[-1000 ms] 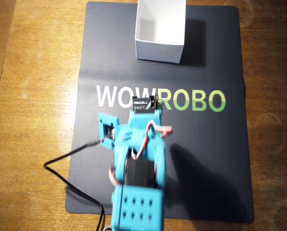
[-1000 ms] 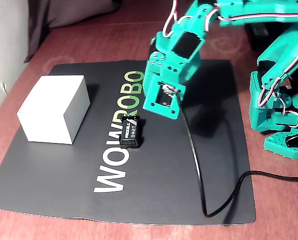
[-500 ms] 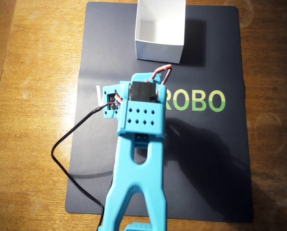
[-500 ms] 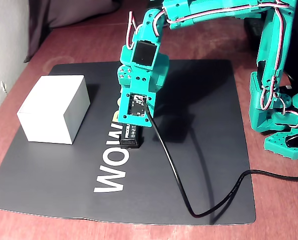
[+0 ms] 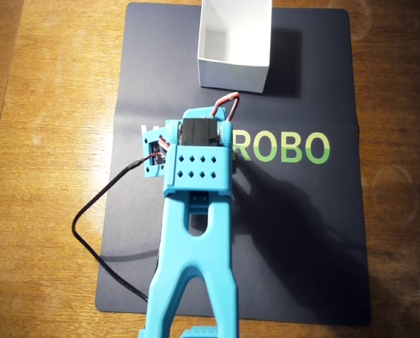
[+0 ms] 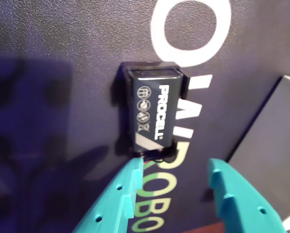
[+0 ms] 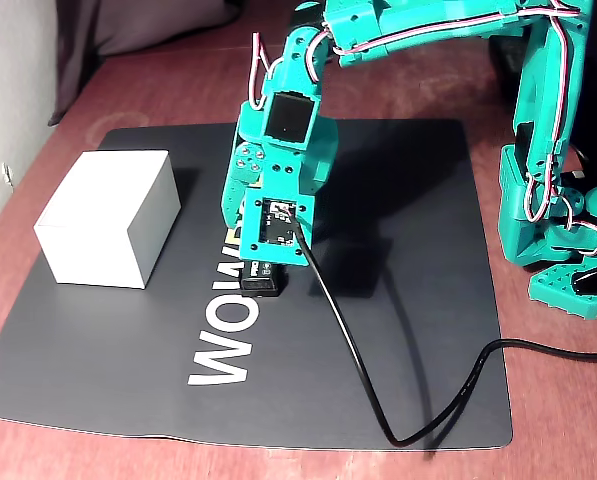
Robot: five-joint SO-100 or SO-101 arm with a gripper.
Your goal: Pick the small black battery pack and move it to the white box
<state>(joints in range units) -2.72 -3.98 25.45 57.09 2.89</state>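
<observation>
The small black battery pack [image 6: 152, 111], marked PROCELL, lies flat on the dark mat [image 6: 62, 73]. In the wrist view my gripper [image 6: 176, 167] is open, its two teal fingers spread just short of the pack's near end and not touching its sides. In the fixed view the pack [image 7: 263, 280] shows just under my lowered wrist, to the right of the white box [image 7: 108, 215]. In the overhead view the arm hides the pack and the gripper. There the white box [image 5: 234, 70] stands open at the mat's far edge and looks empty.
The black mat [image 7: 398, 300] with white and green lettering lies on a wooden table [image 5: 48, 105]. A black cable [image 7: 378, 400] runs from the wrist camera across the mat. The arm's base [image 7: 558, 220] stands at the right in the fixed view.
</observation>
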